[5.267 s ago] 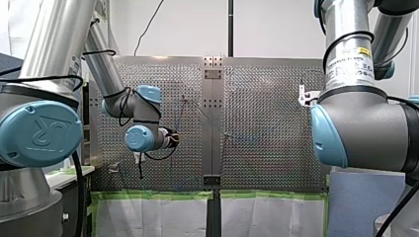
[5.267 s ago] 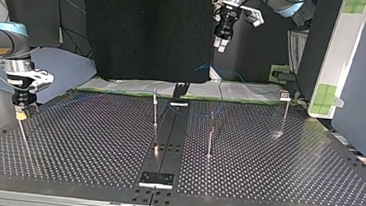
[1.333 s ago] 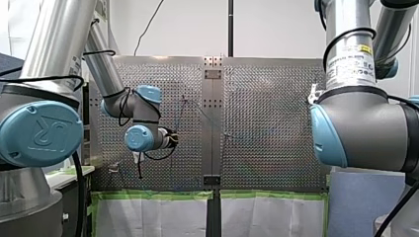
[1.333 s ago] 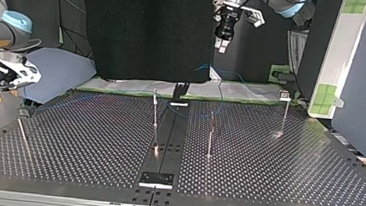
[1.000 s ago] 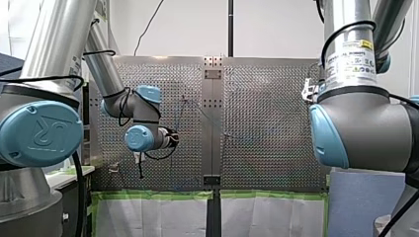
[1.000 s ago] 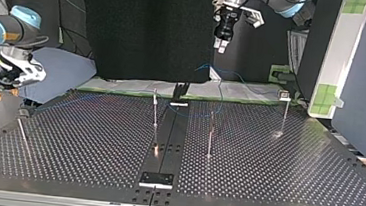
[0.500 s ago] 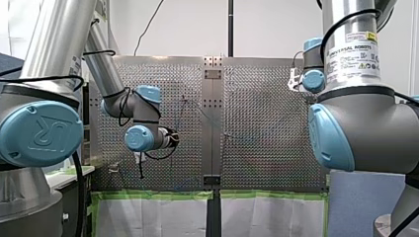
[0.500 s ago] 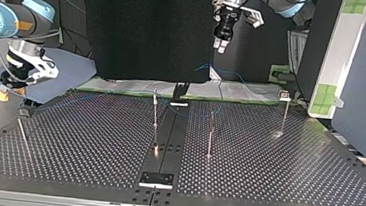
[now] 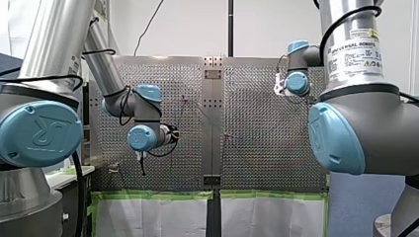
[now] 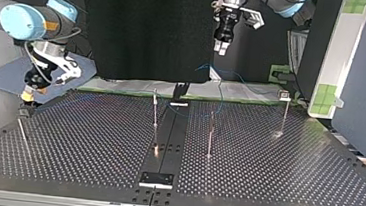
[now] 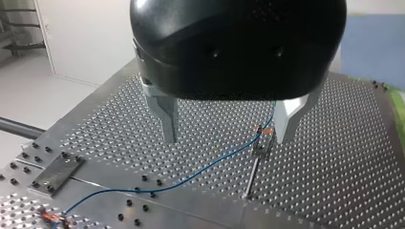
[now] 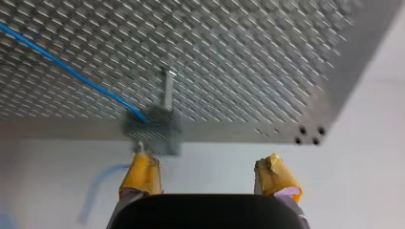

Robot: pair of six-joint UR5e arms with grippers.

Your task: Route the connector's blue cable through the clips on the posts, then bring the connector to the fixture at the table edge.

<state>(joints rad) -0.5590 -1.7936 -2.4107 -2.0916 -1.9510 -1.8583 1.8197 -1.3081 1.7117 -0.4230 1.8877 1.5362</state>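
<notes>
The one blue cable (image 12: 71,72) ends in a single grey connector (image 12: 153,130). The connector sits atop a thin edge post (image 12: 167,88) at the border of the perforated tabletop (image 12: 248,57), at the top view's left. My right hand (image 12: 206,161) hangs just off that border. Its two yellow-padded fingers (image 12: 274,174) are spread apart with nothing between them. The connector lies just ahead of one finger; I cannot tell whether they touch.

The top view shows four posts in all: the edge one, two middle posts (image 10: 155,111) and one far post (image 10: 285,114) at the right. The two middle ones stand on the tabletop between my two arms.

In the left wrist view the cable passes through one clip (image 11: 262,143) on top of a post. From there it trails across the holes toward a second small clip (image 11: 51,219). My left hand (image 11: 227,138) hovers above this stretch, its two metal fingers (image 11: 167,114) held wide and empty.

A dark strip (image 10: 167,142) runs down the middle of the tabletop. It has one plate (image 10: 156,179) at the near end and one black bracket (image 10: 180,90) at the far end. Green tape (image 10: 122,90) lines the far border.
</notes>
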